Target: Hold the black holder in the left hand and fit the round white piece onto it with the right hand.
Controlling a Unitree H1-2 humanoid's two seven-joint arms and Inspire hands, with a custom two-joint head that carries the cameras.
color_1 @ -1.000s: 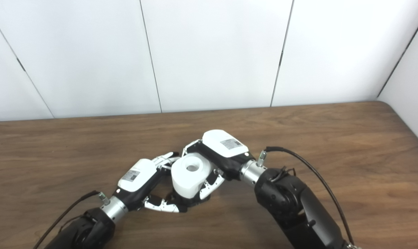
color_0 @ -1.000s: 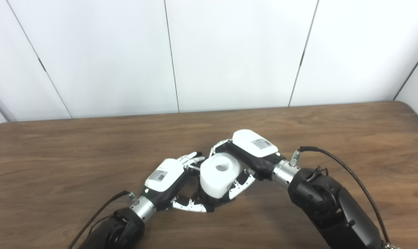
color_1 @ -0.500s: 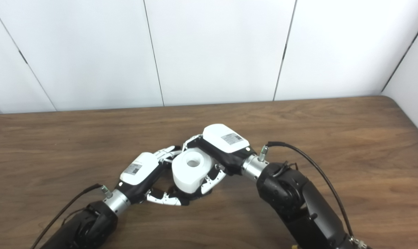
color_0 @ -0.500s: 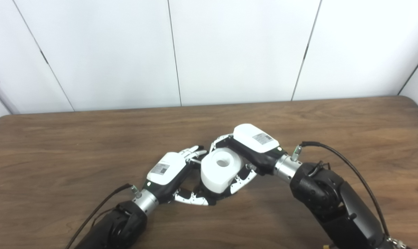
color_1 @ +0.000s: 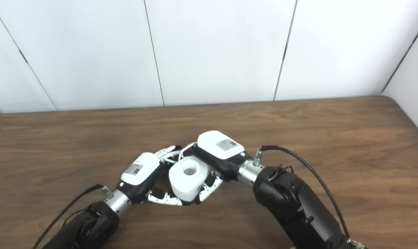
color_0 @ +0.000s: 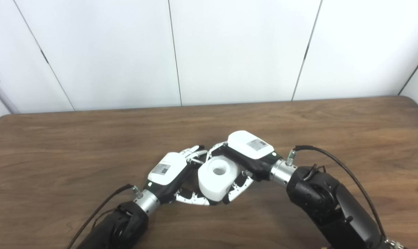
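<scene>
The round white piece, a thick cylinder with a hole in its top, stands between my two hands near the middle of the table. My right hand is shut on it from the right, fingers wrapped around its sides. My left hand curls in from the left, fingers and thumb reaching under and beside the piece. The black holder is almost wholly hidden beneath the white piece; only a dark sliver shows at its base, within my left hand's grasp.
The brown wooden table stretches wide on both sides, with its rounded far corners against a white panelled wall. A black cable loops off my right wrist and another cable trails from my left wrist.
The camera tilted a little a second ago. Since then my right hand has moved the white piece slightly down and left, closer onto my left hand, which has barely moved.
</scene>
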